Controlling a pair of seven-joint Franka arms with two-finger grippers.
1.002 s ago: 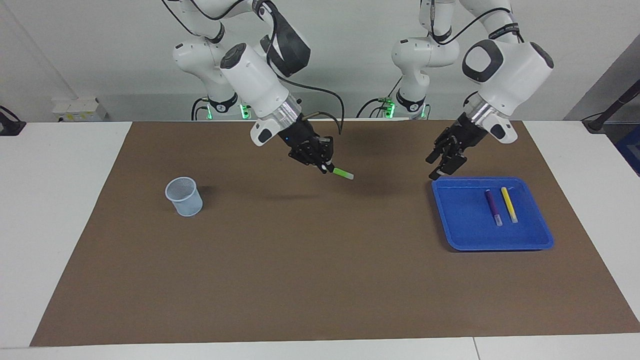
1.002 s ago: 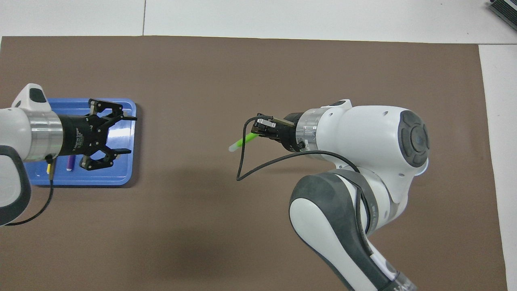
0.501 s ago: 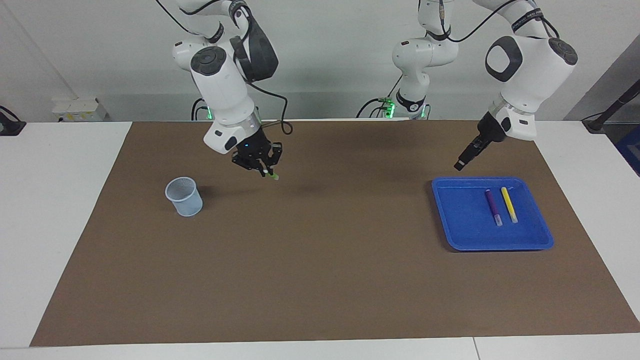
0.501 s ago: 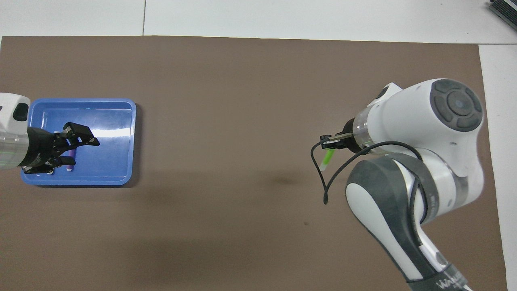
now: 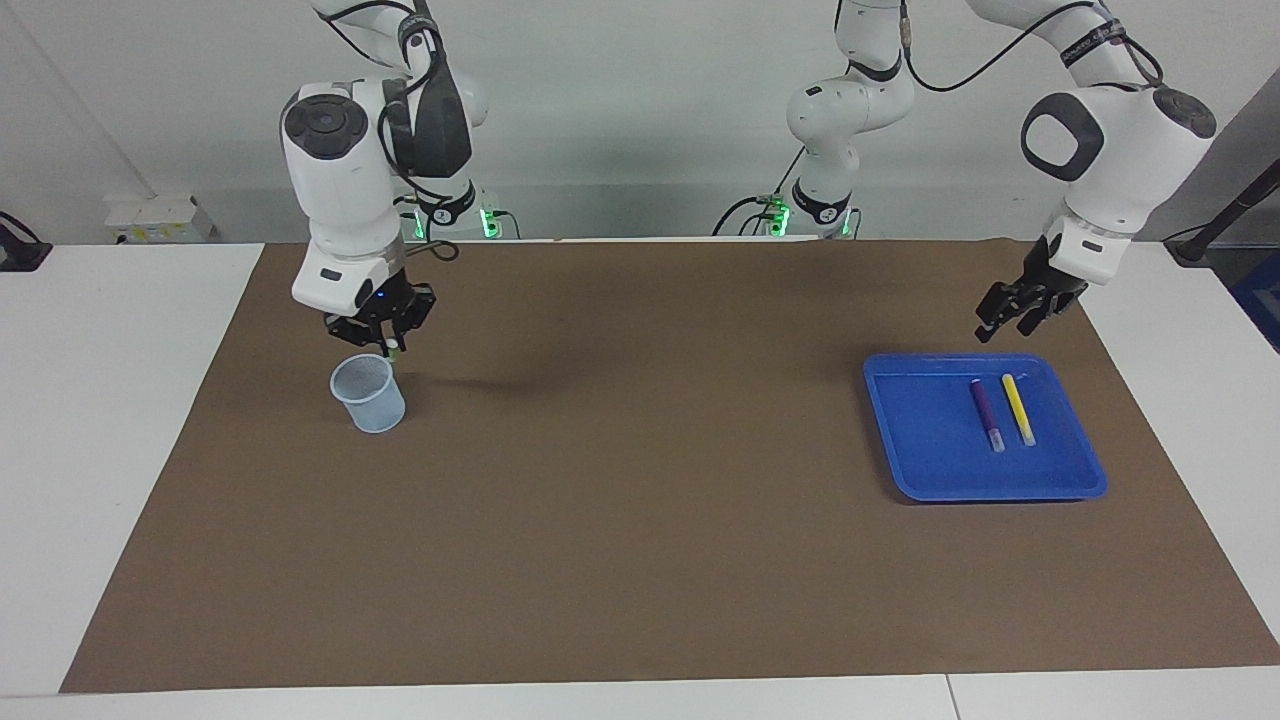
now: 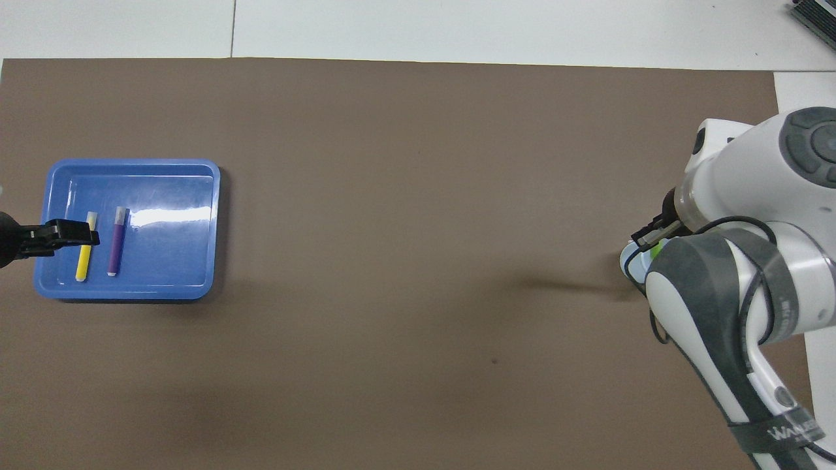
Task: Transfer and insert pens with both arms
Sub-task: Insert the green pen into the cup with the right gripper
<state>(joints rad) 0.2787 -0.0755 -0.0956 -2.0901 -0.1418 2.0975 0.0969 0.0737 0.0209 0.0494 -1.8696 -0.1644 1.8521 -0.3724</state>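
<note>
My right gripper is shut on the green pen, which points down just above the mouth of the pale mesh cup. In the overhead view the right arm hides most of the pen and the cup. The purple pen and the yellow pen lie side by side in the blue tray. My left gripper hangs open in the air over the tray's left part, holding nothing. In the overhead view it covers part of the yellow pen, beside the purple pen.
A brown mat covers the white table. The tray sits toward the left arm's end and the cup toward the right arm's end. A white box stands off the mat near the wall.
The right arm swung the green pen from over the mat's middle to above the cup, turning it downward. The left gripper drew back over the tray toward the left arm's end.
</note>
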